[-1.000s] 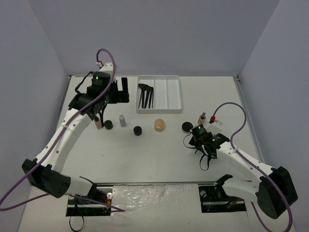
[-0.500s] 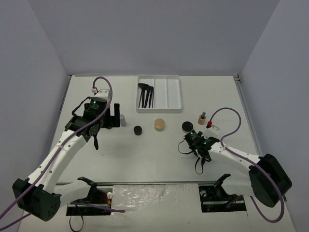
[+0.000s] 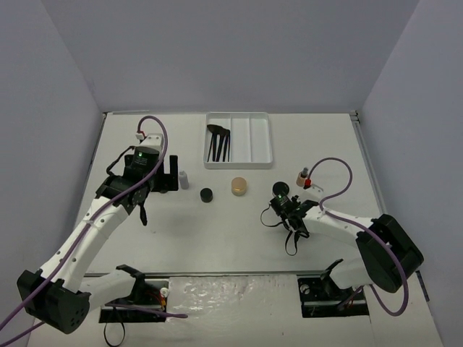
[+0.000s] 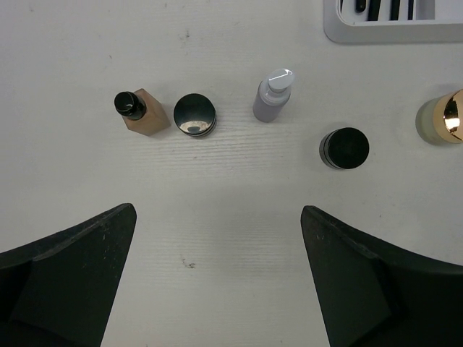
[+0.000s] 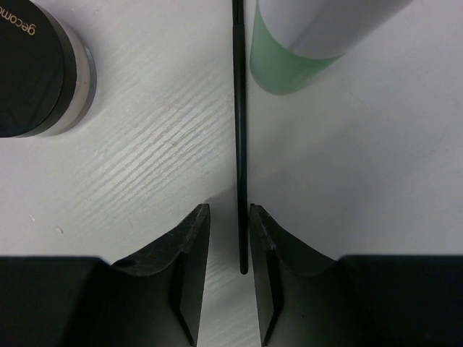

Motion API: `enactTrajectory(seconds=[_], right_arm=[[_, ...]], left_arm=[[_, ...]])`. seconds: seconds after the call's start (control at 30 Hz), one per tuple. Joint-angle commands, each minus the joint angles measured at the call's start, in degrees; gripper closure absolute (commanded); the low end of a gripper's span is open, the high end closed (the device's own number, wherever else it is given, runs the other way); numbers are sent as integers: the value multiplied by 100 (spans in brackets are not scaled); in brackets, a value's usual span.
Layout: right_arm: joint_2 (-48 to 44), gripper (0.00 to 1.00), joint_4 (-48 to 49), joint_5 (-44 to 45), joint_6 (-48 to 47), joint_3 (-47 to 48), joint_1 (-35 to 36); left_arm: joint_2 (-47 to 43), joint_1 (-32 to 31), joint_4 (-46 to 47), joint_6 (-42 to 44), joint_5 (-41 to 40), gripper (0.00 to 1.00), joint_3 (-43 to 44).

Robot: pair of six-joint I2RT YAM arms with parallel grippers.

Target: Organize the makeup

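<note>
A: A white table (image 3: 239, 238) boxed in by plain lavender-grey walls is shown. How much is organized?

B: Little, it is judged. Only a few black brushes (image 3: 218, 143) are laid in the left compartment of the white tray (image 3: 260, 141) at the far side. Loose in a row nearer are found a tan bottle (image 4: 139, 114), a black compact (image 4: 194, 116), a pale bottle (image 4: 273, 95), a second compact (image 4: 344, 148) and a gold jar (image 4: 443, 119). A further tan bottle (image 3: 302, 176) is stood at the right.

A: And the grippers?

B: The left gripper (image 4: 217, 210) is spread wide above that row, with nothing held. The right gripper (image 5: 228, 213) is set low at the table, its jaws narrowly either side of a thin black brush (image 5: 239, 130). Whether the handle is actually pinched cannot be told.

A: What is given by one view alone?

B: That brush and a pale green bottle (image 5: 289, 69) standing just right of it are made out only in the right wrist view, with a black-lidded jar (image 5: 36, 69) at the left. The whole tray is given only from above.
</note>
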Motion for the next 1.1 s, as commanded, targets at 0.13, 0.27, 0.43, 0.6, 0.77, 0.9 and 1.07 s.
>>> enactTrajectory(seconds=[0.13,0.27,0.43,0.6,0.77,0.9,1.07], right_arm=[[247,97,82,-61,28,164,30],[249,100,95,-119,30,182,131],[84,100,-34,-39,112,341,315],[-242,100,-537,367,324,686,583],[-743,100,-1120,571,152,1133,782],[-924,100,-1319,538,-406,1691,951],[-613,100,-1042,376,-1621,2738,1166]], left_arm=[[-111,31,267,86,-208,3,117],[-102,31,258,111,-246,3,119],[-43,31,262,106,-259,3,178],[-10,35,245,71,-272,3,268],[69,32,224,49,-297,3,433],[155,39,249,23,-325,3,518],[231,41,221,-14,-344,3,601]])
